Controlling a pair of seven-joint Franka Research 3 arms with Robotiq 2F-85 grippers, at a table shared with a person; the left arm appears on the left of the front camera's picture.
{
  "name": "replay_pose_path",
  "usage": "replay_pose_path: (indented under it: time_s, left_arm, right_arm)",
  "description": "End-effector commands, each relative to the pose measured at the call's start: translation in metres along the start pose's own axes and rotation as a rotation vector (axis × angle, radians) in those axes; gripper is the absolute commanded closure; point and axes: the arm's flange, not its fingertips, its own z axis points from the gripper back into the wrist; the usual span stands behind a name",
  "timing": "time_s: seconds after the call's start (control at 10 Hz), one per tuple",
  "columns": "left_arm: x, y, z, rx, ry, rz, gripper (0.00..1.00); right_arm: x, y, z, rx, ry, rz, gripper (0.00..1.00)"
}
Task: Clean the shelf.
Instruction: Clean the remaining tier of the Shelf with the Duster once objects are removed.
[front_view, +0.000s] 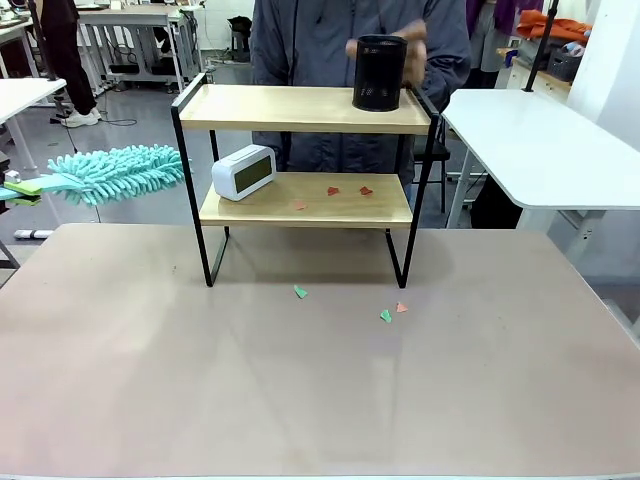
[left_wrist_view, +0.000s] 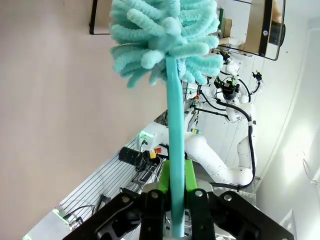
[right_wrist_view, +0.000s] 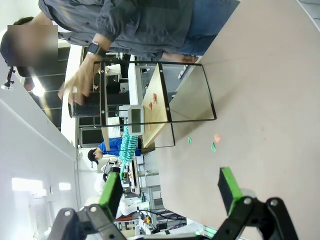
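Front view gives you the shelf (front_view: 300, 108) standing at the far middle of the table (front_view: 300, 400), its legs on the tabletop and a person right behind it. On its top board, at the right end, stands a black mesh cup (front_view: 380, 73). The person's hand (front_view: 412, 48) is against the cup's far side (blurred, so you cannot tell whether it grips). On the lower board a white clock (front_view: 243, 171) sits at the left, and two red scraps (front_view: 333, 190) lie toward the right. Two green scraps (front_view: 300, 292) and an orange scrap (front_view: 401, 308) lie on the table just in front of the shelf. Left of the shelf, a teal duster (front_view: 120, 172) hangs in the air level with the lower board, its head near the frame but apart from it. Your left gripper (left_wrist_view: 175, 175) is clamped on the duster's handle (plain in the left wrist view). Your right gripper (right_wrist_view: 170, 187) has its jaws spread wide with nothing between them, looking across the table at the shelf.
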Motion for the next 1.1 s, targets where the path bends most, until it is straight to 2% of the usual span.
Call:
replay_pose_path:
  time_s: [0.0,1.0]
  left_arm:
    - [-0.0043,-0.0018,-0.0026,0.007,-0.006,-0.003,0.88]
    - [-0.0043,-0.0018,-0.0026,0.007,-0.006,-0.003,0.88]
  right_arm:
    - [0.0023,0.0004,-0.002,0.031,-0.014,0.023,0.0]
    - [0.0023,0.0004,-0.002,0.031,-0.014,0.023,0.0]
